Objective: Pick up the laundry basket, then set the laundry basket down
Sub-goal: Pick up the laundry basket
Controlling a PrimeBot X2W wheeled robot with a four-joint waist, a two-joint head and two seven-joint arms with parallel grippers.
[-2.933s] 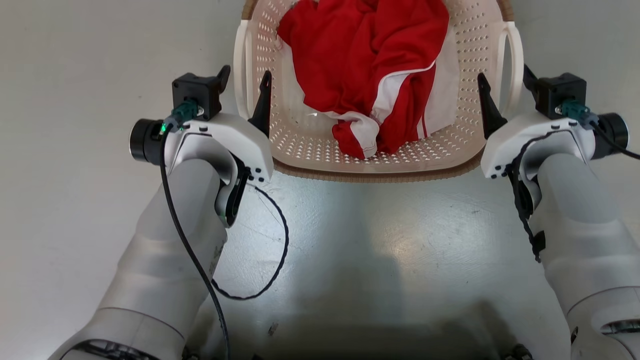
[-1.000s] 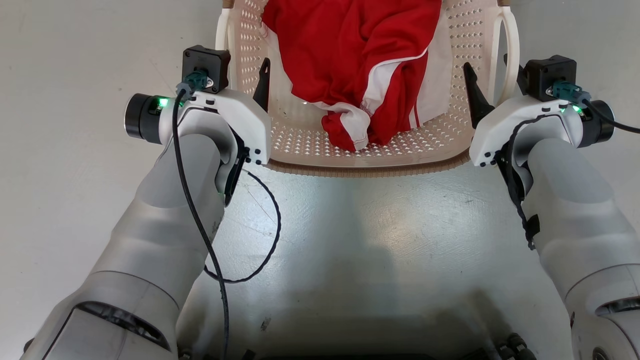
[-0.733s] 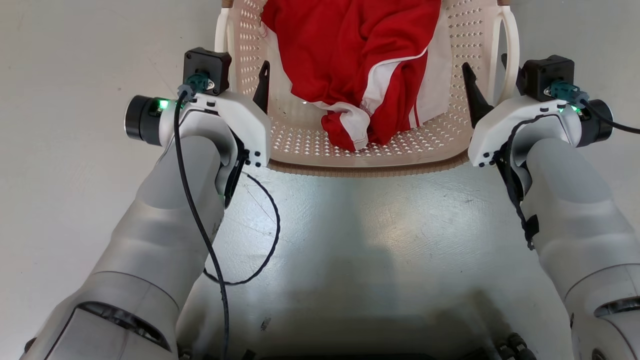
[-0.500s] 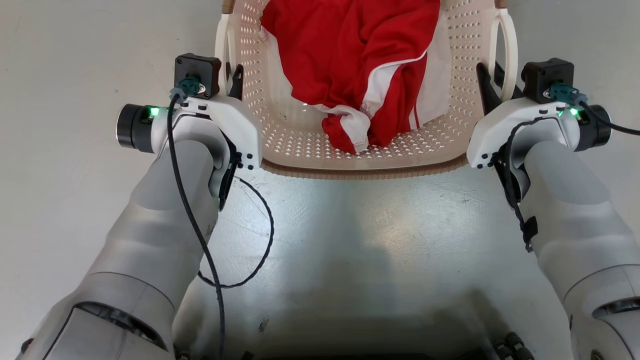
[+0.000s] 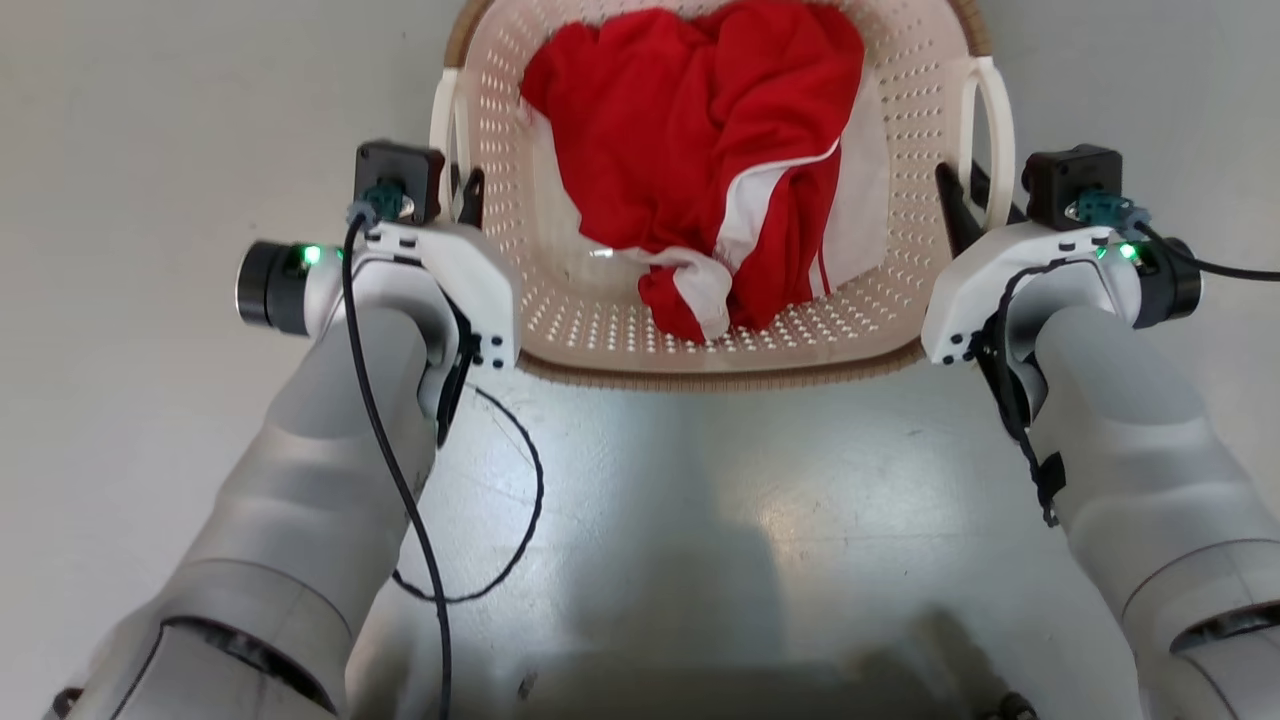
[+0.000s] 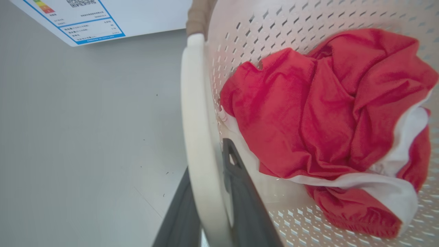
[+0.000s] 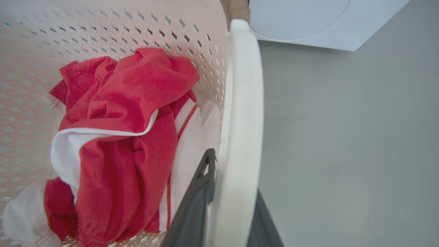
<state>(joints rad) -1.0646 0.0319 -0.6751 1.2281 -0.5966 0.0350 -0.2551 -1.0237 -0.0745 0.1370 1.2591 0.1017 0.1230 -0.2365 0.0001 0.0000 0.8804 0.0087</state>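
The laundry basket [image 5: 720, 378] sits low in front of the robot, at the top middle of the head view, squarely between the two forearms. It is a small, cream-white, rounded-rectangular tub with rows of little holes in its walls and bottom, a brown woven-look rim, and a white loop handle on each side. A crumpled red garment with white trim [image 5: 700, 180] lies inside, stretching from the far part down to the near wall and leaving mainly the near-left part of the bottom bare.

The left hand [image 5: 458, 190] pinches the left handle [image 5: 442, 120]. The left wrist view shows one dark finger [image 6: 240, 192] inside the loop, against the basket wall, and the other outside it, with the white bar between them. The right hand [image 5: 965, 185] grips the right handle [image 5: 995, 130] the same way, and the right wrist view shows its fingers [image 7: 195, 199] on either side of the bar. Neither hand is spread.

As for progress, the grasp looks made on both sides, so the approach and closing are done. The head view looks almost straight down, so it is hard to say whether the basket is off the pale grey floor [image 5: 150, 400] or resting on it. At best the lift is only beginning. The rest of the raise, any carry and the setting down are left to do.

Beyond the basket, both wrist views catch the corner of a white appliance [image 7: 308, 20], probably a washer.
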